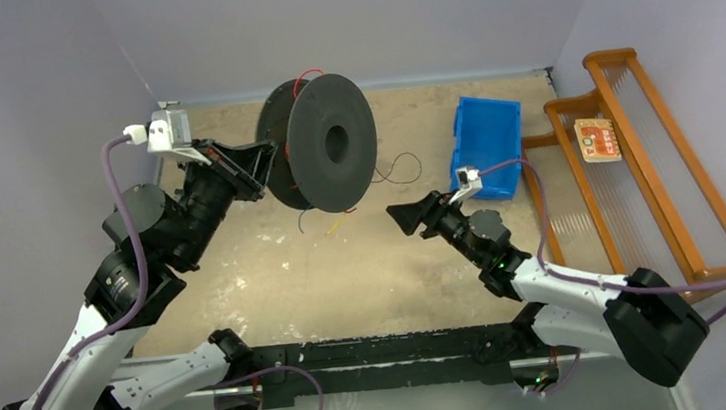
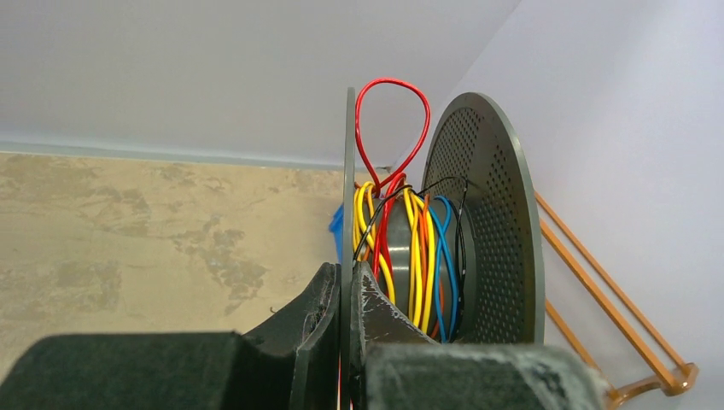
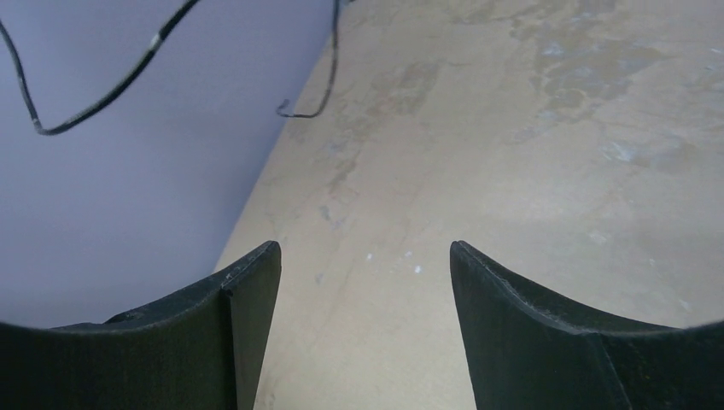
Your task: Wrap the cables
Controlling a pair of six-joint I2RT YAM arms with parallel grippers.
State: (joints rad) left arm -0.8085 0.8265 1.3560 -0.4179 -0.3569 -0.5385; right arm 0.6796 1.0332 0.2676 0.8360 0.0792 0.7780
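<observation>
We are pinching black round two-flanged spool (image 1: 333, 143), left fingers (image 2: 380, 312); right fingers (image 3: 248, 299) spread, thin black cable (image 3: 44, 131) hanging just beyond.

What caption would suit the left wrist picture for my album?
Left end effector shut on a flange of the black spool, red, yellow, orange and blue cables wound round its hub.

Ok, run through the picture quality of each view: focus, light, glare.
Top external: even, soft light, faint shadows, a pale sheen on the table near the arms. Left wrist: left gripper blurred up close, cables on the spool sharp. Right wrist: right gripper near-black with little surface detail, black strand slightly soft.
</observation>
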